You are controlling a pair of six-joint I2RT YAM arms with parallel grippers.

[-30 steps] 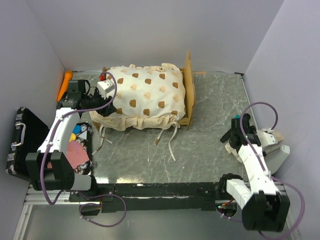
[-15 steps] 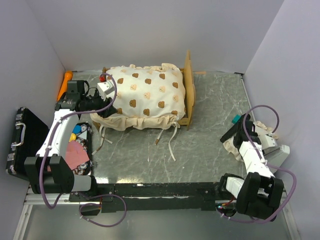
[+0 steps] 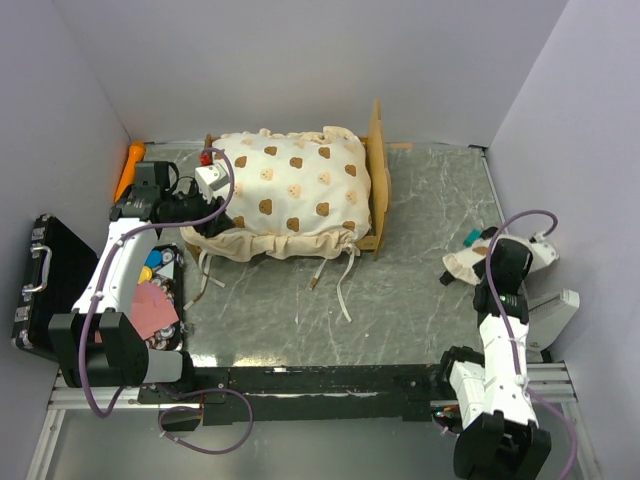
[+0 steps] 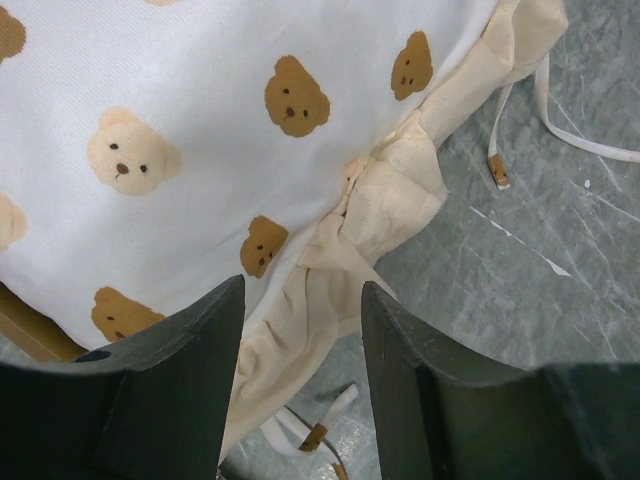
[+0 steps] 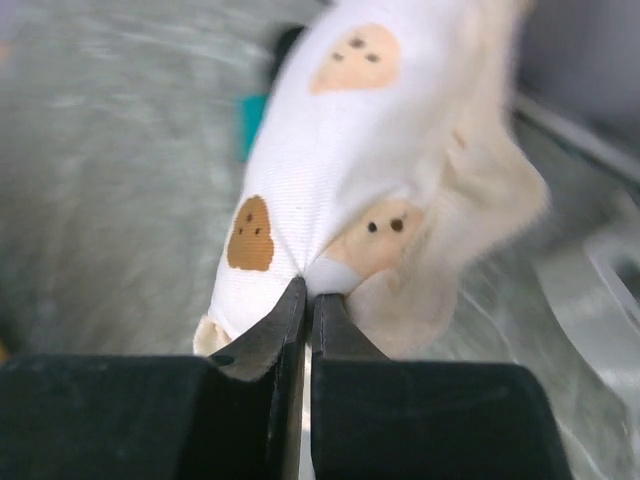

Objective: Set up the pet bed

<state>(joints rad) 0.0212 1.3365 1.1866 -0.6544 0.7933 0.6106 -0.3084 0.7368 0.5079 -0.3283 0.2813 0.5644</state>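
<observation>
The pet bed's light-wood headboard point(image 3: 377, 180) stands at the back of the table, and the cream bear-print mattress point(image 3: 290, 190) lies bunched over the frame. My left gripper point(image 3: 205, 222) hovers at the bed's left end. In the left wrist view it point(image 4: 300, 300) is open, its fingers straddling the mattress ruffle point(image 4: 390, 200) without pinching it. The matching pillow point(image 3: 465, 262) is at the right side of the table. My right gripper point(image 5: 308, 290) is shut on a pinch of the pillow's point(image 5: 330, 130) fabric.
A black hard case point(image 3: 40, 285) lies off the table's left edge, beside a tray of coloured bits point(image 3: 155, 290). An orange object point(image 3: 130, 165) rests in the back left corner. White ties point(image 3: 345, 285) trail from the mattress. A teal item point(image 5: 252, 122) sits behind the pillow. Walls enclose three sides.
My right gripper has gone from open to shut on the pillow, and its arm has swung back over it, with the pillow now lifted. The left arm has barely moved.
</observation>
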